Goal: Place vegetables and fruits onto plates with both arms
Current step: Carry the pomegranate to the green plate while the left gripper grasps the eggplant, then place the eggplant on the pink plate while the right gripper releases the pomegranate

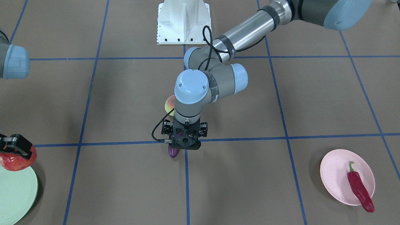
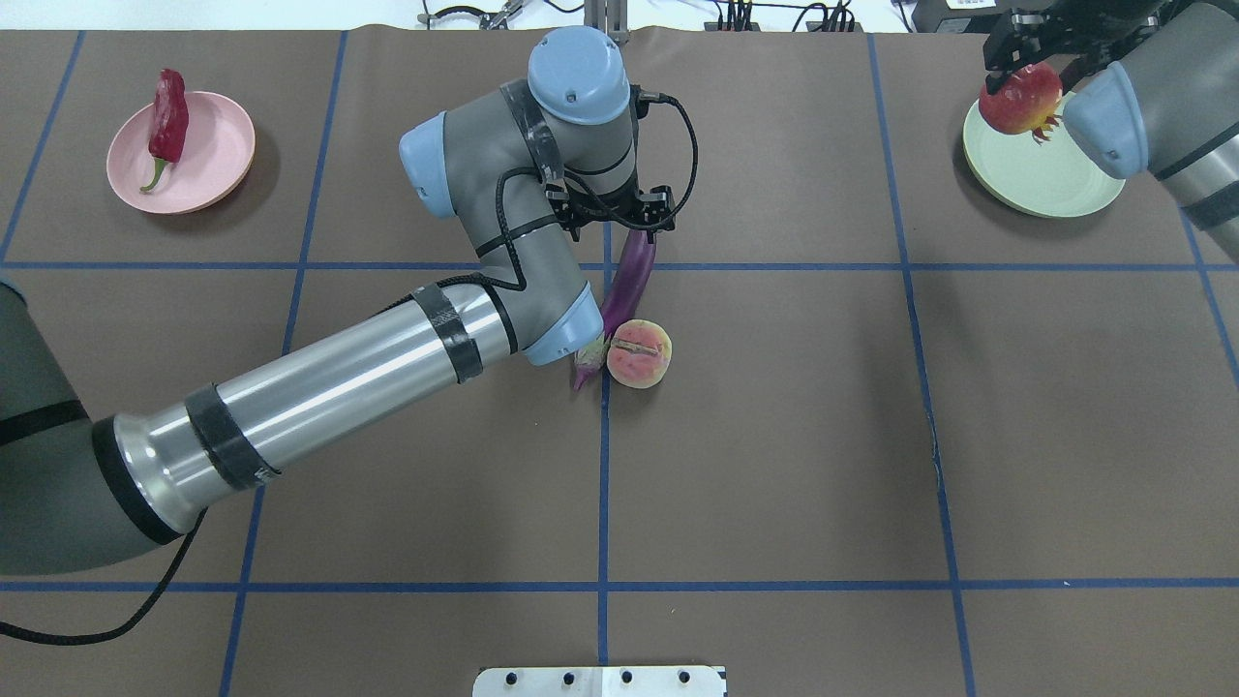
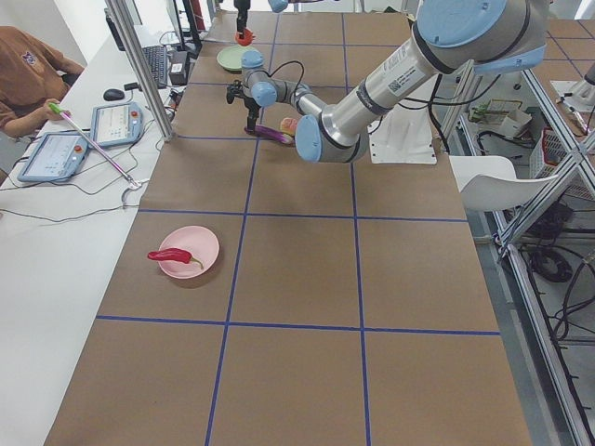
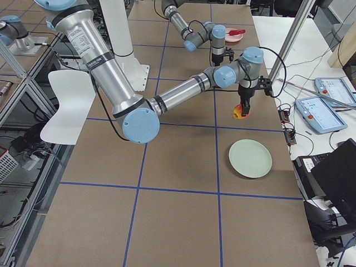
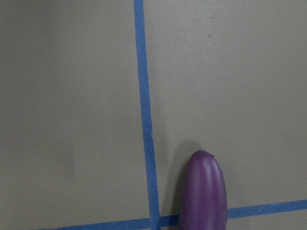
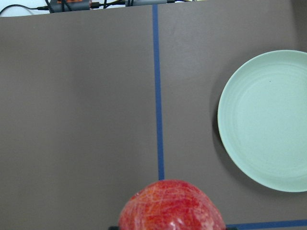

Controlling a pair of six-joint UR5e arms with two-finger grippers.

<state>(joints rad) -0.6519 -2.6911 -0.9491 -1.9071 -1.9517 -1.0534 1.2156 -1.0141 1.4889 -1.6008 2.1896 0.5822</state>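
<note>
The left gripper (image 2: 624,230) is down low over the rounded end of the eggplant (image 2: 624,286), pointing straight at the table (image 2: 774,436). The wrist camera catches only the purple tip, and the fingers are wide apart and have not closed on it. Reading the overhead view as a clock face, with 12 o'clock away from the robot, the eggplant runs from the gripper down toward 7 o'clock. It lies beside a blue tape line (image 2: 602,465), its pale cap nearest the robot. The peach (image 2: 639,353) sits at about 6 o'clock from the gripper, just beside the cap end on its 3 o'clock side.

The right gripper (image 2: 1021,60) is clamped on the red fruit (image 2: 1014,100) and holds it up off the table. The mint plate (image 2: 1065,184) lies just beside it, toward 4 o'clock. The right wrist camera shows the plate off to one side of the fruit, not beneath it.

Far out at 9 o'clock from the left gripper is the pink plate (image 2: 208,160). The chili (image 2: 169,121) lies across the plate's 9 o'clock side, with its red tip poking past the rim at 12 o'clock and its green stem curling toward 7 o'clock.
</note>
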